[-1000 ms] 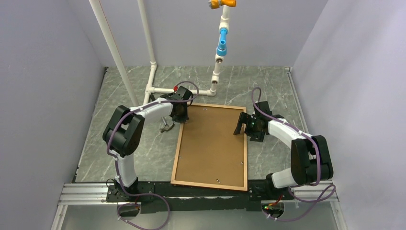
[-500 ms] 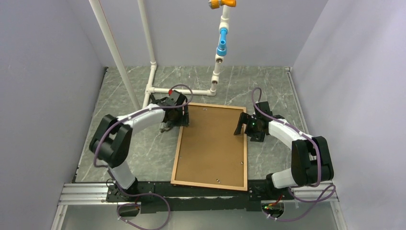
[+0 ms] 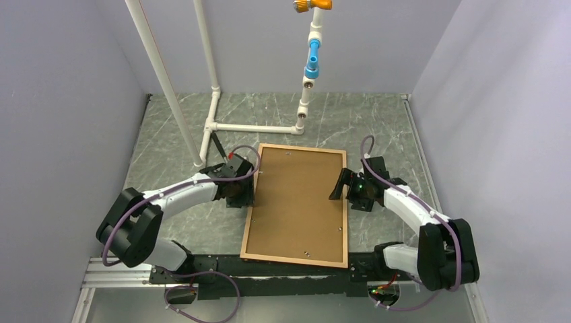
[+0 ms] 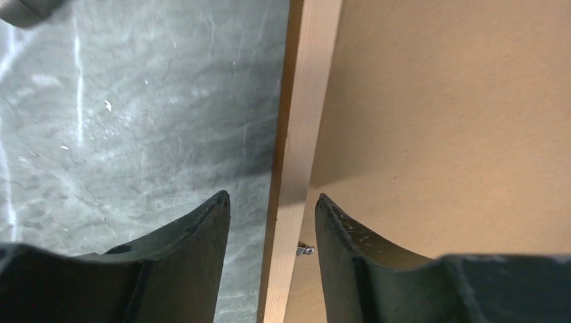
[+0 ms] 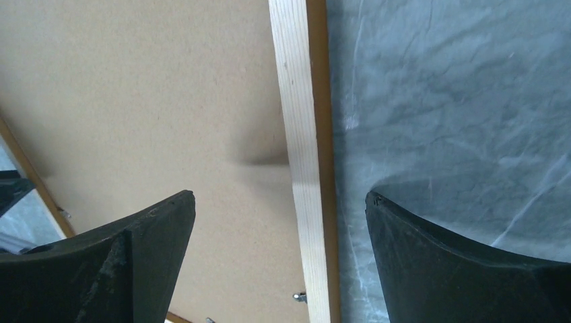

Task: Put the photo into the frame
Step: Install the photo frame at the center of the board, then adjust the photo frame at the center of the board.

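Symmetrically, both arms reach inward, open jaws straddling side rails of the frame (image 3: 294, 260), right wider.

A grey-green marble-patterned worktop (image 3: 377, 121) with pale veins fills the middle of the overhead view. It is shut in by a plain lilac-grey left wall (image 3: 60, 121), a matching right wall (image 3: 498, 121) and a back wall (image 3: 256, 47) across the top, all under soft, even light. In the upper left a slanting white plastic pipe (image 3: 161, 74) stands just beside an upright white pipe (image 3: 209, 54). From there a horizontal white pipe (image 3: 256, 127) runs to an upper-centre riser bearing a blue fitting (image 3: 312, 60) and an orange cap (image 3: 312, 5), while a ribbed silver aluminium rail (image 3: 114, 272) lies along the lower left.
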